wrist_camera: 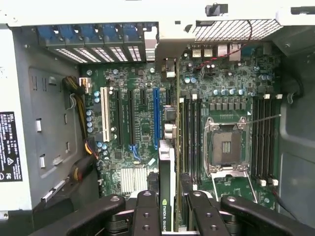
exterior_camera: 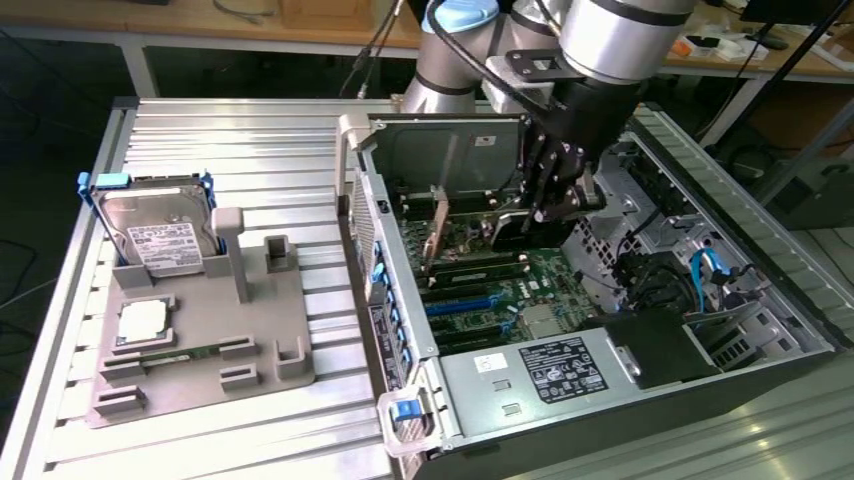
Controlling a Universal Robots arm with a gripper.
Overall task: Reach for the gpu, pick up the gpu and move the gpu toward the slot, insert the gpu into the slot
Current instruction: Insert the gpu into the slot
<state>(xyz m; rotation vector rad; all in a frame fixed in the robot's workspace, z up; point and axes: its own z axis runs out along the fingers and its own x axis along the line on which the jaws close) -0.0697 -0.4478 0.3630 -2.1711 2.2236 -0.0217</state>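
Note:
My gripper [exterior_camera: 551,200] is down inside the open computer case [exterior_camera: 400,300], shut on the gpu [exterior_camera: 497,228]. In the wrist view the gpu [wrist_camera: 167,191] stands edge-on between the black fingers [wrist_camera: 146,214], with a green logo strip on its upper edge. It runs over the motherboard [wrist_camera: 133,98] between the blue slot [wrist_camera: 156,118] and the memory slots [wrist_camera: 189,137]. The slot under the card is hidden by the card itself. I cannot tell whether the card's lower edge is seated.
A silver hard drive [exterior_camera: 158,235] and a square chip [exterior_camera: 143,320] rest in the grey fixture [exterior_camera: 200,345] at the exterior view's left. Inside the case are the CPU socket [wrist_camera: 226,147], a white slot [wrist_camera: 104,115], a heatsink [wrist_camera: 133,179] and the power supply [exterior_camera: 561,365].

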